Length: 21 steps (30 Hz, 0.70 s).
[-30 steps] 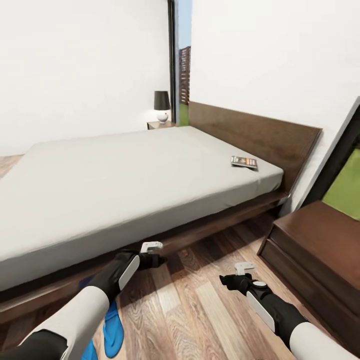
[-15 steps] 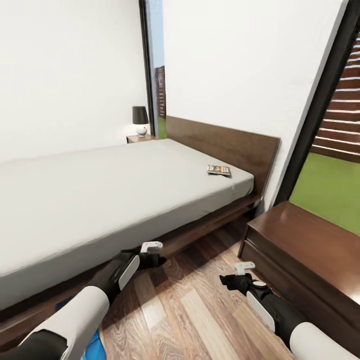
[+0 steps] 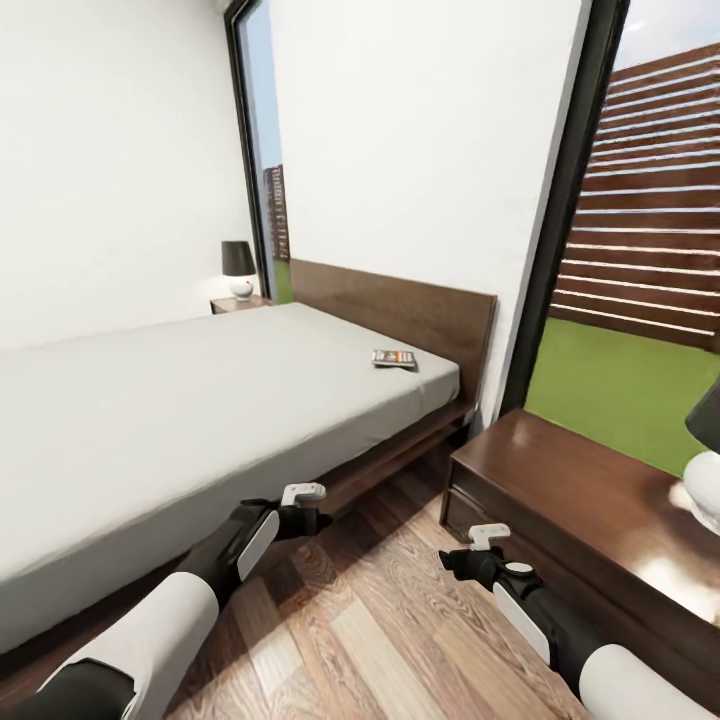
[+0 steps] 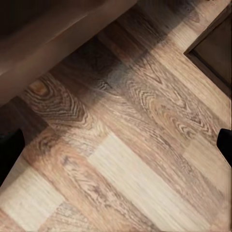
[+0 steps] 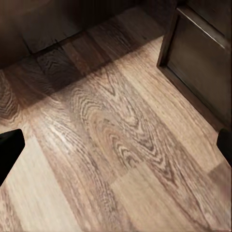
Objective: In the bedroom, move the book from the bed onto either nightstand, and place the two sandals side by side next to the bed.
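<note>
The bed (image 3: pixel 200 400), a low dark wood frame with a flat pale grey mattress and a plain headboard, crosses the left and centre of the head view, and the thin book (image 3: pixel 394 358) lies flat on the mattress near the headboard, its lettering too small to read. At the lower right stands the glossy dark brown nightstand (image 3: pixel 560 500), with a lamp (image 3: pixel 705 470) cut off by the frame edge, and a second lamp (image 3: pixel 238 268) sits far behind the bed. Both arms hang over the brown wood-plank floor (image 3: pixel 380 640); the left gripper (image 3: pixel 305 505) and the right gripper (image 3: pixel 485 548) have their fingers spread wide apart, holding nothing.
</note>
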### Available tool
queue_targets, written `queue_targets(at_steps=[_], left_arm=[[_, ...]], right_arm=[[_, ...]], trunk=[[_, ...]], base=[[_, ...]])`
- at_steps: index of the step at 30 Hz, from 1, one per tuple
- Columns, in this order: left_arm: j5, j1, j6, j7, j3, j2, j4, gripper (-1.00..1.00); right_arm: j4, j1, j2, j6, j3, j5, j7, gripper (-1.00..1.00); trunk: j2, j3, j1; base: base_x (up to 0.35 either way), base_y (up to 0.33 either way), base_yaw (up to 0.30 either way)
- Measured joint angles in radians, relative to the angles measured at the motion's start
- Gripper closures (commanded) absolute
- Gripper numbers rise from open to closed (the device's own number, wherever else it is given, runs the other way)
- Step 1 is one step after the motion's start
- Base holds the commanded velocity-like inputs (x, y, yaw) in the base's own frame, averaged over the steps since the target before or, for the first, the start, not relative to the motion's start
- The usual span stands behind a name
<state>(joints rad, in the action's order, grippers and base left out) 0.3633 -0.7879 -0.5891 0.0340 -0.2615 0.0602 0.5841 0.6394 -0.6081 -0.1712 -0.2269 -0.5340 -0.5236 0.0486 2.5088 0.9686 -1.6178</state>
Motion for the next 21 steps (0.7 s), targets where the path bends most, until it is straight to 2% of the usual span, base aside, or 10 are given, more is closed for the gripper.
queue_targets(at_steps=[16,21], left_arm=[[0.0,0.0,0.0,-0.001,0.0,0.0,0.0,-1.0],[0.0,0.0,0.0,-0.001,0.0,0.0,0.0,-1.0]], right_arm=[[0.0,0.0,0.001,0.0,0.0,0.0,0.0,-1.0],[0.001,0.0,0.001,-0.001,0.0,0.0,0.0,-1.0]], trunk=[[-0.004,-0.075,0.007],[-0.005,-0.095,0.009]], base=[[0.0,0.0,-0.271],[0.0,0.0,-0.114]])
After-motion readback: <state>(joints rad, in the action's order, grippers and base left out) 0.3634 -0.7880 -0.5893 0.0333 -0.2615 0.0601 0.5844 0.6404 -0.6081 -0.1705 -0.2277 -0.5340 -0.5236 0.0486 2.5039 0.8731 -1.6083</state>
